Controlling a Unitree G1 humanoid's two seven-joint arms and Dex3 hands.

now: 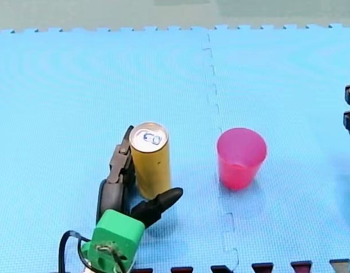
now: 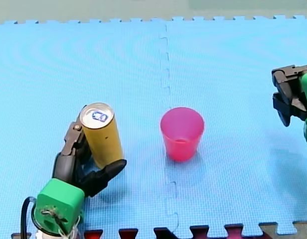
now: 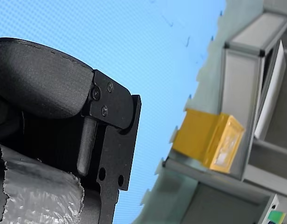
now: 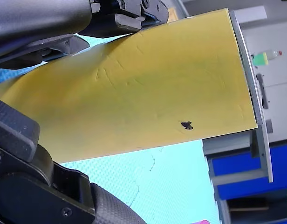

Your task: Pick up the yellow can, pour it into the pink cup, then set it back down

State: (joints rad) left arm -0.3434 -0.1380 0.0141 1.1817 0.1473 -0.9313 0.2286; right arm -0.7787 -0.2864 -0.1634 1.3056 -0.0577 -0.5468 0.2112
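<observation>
The yellow can (image 1: 151, 165) is standing upright on the blue foam mat (image 1: 78, 85), left of the pink cup (image 1: 240, 159) and apart from it. The left hand (image 1: 121, 185) is open around the can's lower body: its fingers (image 1: 119, 162) are at the left side while the thumb (image 1: 161, 203) is at the near right. The second wrist view is showing the can's dented wall between them. The right hand (image 2: 290, 94) is hanging at the mat's right side, holding nothing. Beyond the mat's edge, a yellow box (image 3: 211, 140) is sitting on a grey shelf (image 3: 213, 179).
</observation>
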